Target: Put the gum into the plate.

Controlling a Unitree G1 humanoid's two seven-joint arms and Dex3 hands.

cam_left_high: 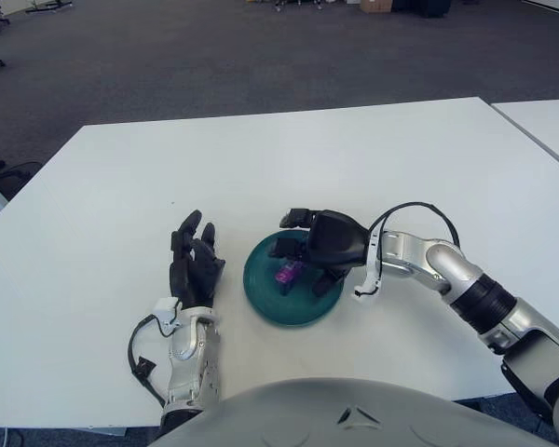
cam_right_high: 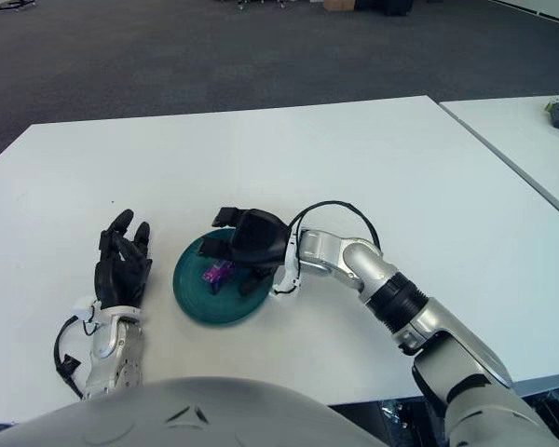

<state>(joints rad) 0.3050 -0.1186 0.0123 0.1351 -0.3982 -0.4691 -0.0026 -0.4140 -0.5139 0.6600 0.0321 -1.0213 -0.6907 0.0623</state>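
- The white table point(cam_left_high: 373, 149) fills most of the view, with grey carpet beyond its far edge.
- The left hand point(cam_left_high: 194, 268) is seen on the table's near left part, just beside the plate's left rim but apart from it. Its black fingers point(cam_left_high: 188, 227) are spread loosely and point away from the robot; nothing is held in them.
- A silver forearm with a looped black cable is seen behind that hand, running back toward the robot's body at the bottom edge.
- The teal plate point(cam_left_high: 261, 296) lies flat on the table between the two hands, near the front edge.
- The gum point(cam_left_high: 288, 274), a small purple pack, is seen inside the plate, resting on its floor at about the middle.
- The right hand point(cam_left_high: 322, 246) is placed over the plate's far right part. Its fingers point(cam_left_high: 295, 219) are opened outward, one pointing left above the rim and others hanging down next to the gum. The gum is not gripped; whether a fingertip touches it cannot be told.
- The right arm is stretched from the lower right corner across the table to the plate, with a black cable arching above the wrist.
- A second white table point(cam_right_high: 531, 140) is seen at the right edge, separated from the first by a narrow gap.
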